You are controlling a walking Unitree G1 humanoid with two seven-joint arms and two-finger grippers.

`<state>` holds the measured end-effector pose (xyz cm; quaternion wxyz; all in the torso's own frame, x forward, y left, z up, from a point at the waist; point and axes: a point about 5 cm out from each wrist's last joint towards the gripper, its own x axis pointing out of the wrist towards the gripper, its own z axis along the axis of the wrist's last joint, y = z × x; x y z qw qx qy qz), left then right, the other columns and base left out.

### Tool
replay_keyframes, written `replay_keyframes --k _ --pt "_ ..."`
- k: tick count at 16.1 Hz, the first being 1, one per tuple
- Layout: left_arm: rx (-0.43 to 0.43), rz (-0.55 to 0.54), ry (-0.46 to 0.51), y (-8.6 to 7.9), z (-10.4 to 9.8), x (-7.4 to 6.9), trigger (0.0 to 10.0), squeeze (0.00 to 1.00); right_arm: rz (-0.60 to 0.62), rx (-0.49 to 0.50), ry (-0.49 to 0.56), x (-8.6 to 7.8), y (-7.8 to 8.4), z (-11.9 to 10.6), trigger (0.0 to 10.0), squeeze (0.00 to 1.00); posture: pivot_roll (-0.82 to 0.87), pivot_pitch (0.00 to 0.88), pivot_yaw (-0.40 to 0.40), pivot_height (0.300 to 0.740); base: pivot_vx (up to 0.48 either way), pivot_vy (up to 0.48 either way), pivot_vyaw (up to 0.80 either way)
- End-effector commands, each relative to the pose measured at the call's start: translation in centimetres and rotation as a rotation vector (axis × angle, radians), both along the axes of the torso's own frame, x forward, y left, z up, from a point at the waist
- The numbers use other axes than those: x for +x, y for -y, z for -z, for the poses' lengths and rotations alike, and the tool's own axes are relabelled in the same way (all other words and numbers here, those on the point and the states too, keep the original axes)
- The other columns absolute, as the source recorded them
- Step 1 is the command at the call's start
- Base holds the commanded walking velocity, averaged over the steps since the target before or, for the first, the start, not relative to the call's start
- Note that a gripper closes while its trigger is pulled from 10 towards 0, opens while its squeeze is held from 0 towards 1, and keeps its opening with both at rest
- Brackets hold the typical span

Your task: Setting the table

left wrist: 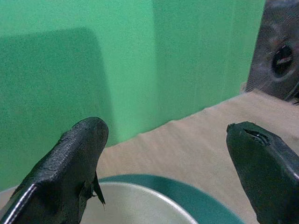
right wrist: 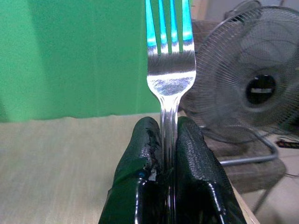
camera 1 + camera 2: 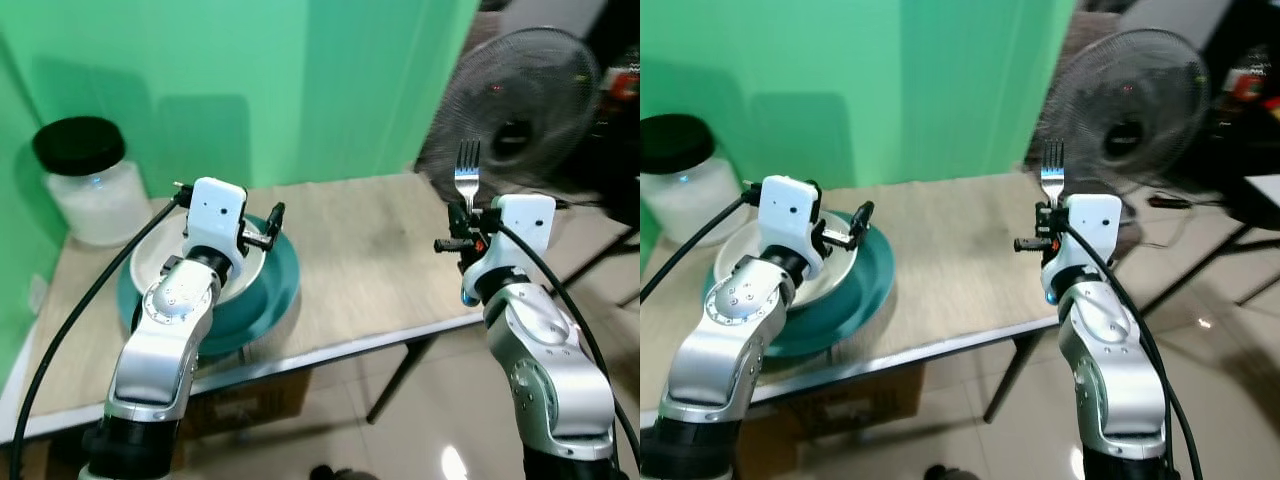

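A teal plate point(image 3: 272, 290) with a white bowl point(image 3: 150, 262) in it lies on the left half of the wooden table point(image 3: 370, 270). My left gripper point(image 3: 268, 228) hovers open over the bowl's right rim, its fingers point(image 1: 77, 158) wide apart and nothing between them. My right gripper point(image 3: 462, 228) is raised above the table's right end, shut on a silver fork point(image 3: 467, 172) that stands upright, tines up. In the right wrist view the fork point(image 2: 170, 70) is clamped by its neck between the two fingers point(image 2: 140, 154).
A big jar point(image 3: 92, 180) with a black lid stands at the table's back left against the green wall. A black standing fan point(image 3: 520, 110) is just past the table's right end. A cardboard box point(image 3: 250, 405) sits under the table.
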<state>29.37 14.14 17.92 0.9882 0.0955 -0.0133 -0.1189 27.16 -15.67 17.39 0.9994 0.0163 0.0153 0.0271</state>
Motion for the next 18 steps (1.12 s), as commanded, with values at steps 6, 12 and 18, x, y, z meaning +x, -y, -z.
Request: replay_keyframes --k 6,12,18 --pt "0.01 -0.013 0.013 -0.06 -0.41 0.4 10.0 0.0 -0.002 -0.001 0.017 0.31 -0.07 -0.29 10.0 0.0 0.09 0.0 -0.081 0.74 0.0 -0.349 0.0" --pt "0.013 -0.018 0.015 -0.16 -0.53 0.6 10.0 0.0 0.005 0.006 0.018 0.55 0.08 -0.41 10.0 0.0 0.09 0.0 -0.077 0.74 0.0 -0.364 0.0" --pt "0.026 0.013 0.015 0.04 -0.66 1.09 10.0 0.0 0.059 0.018 0.017 0.2 0.76 -0.3 10.0 0.0 0.06 0.0 -0.039 0.74 0.0 -0.365 -0.52"
